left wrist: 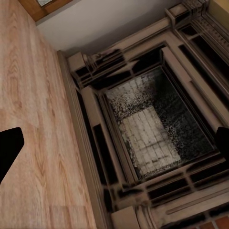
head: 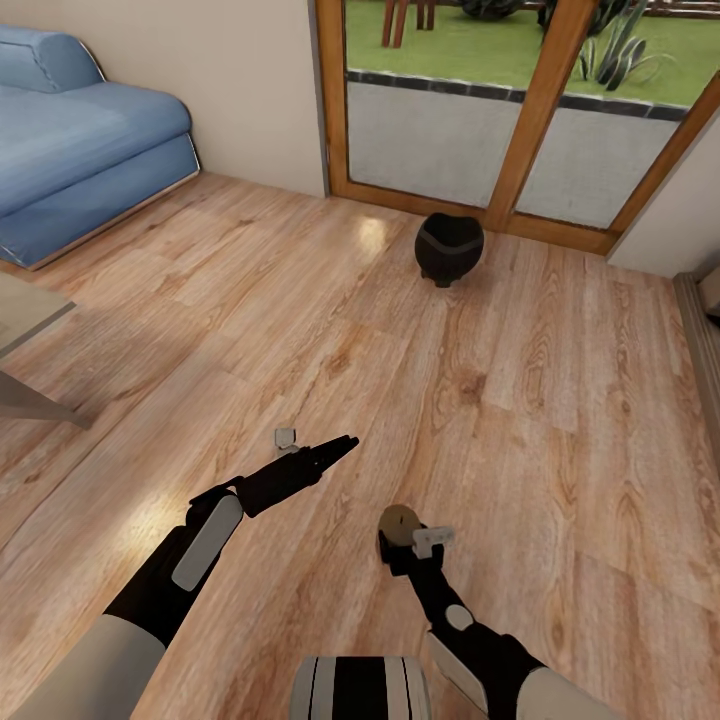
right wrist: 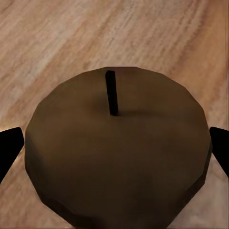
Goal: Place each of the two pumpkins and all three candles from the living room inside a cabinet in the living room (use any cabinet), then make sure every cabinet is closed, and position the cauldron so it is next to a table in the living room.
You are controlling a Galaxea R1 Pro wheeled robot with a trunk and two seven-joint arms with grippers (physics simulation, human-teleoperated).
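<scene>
Right gripper [head: 400, 535] low at near centre, over bare wood floor [head: 560, 400], with a candle [head: 402, 521] seated between its fingers. In the right wrist view the candle [right wrist: 119, 152] sits between the two dark fingertips [right wrist: 9, 145], one on each flank, wick [right wrist: 111, 93] standing out of the flat tan top; the fingers appear closed against its sides, so I judge it gripped, though actual contact is hidden behind the candle's body. Candle's long axis runs along the gripper's reach, wick end toward the wrist camera. Left gripper [head: 340, 445] stretched forward and to the right, fingers reading as one dark point from the head view; its wrist view shows the two tips at opposite edges with nothing between, so parted and empty, looking at the carved fireplace [left wrist: 152, 124]. Cauldron [head: 449, 248] stands on the floor far ahead, slightly right of centre, close before the glass door [head: 520, 120], mouth seemingly tipped toward the robot; well apart from both grippers, a little nearer the right arm's line. Corner of the pale table [head: 30, 310] at the left edge, blue sofa [head: 80, 140] far left. No cabinet front identifiable here, so which way the candle must travel cannot be told. Judgement: carrying stage, the candle in the right gripper, cabinet yet to be reached, the cauldron far from the table.
</scene>
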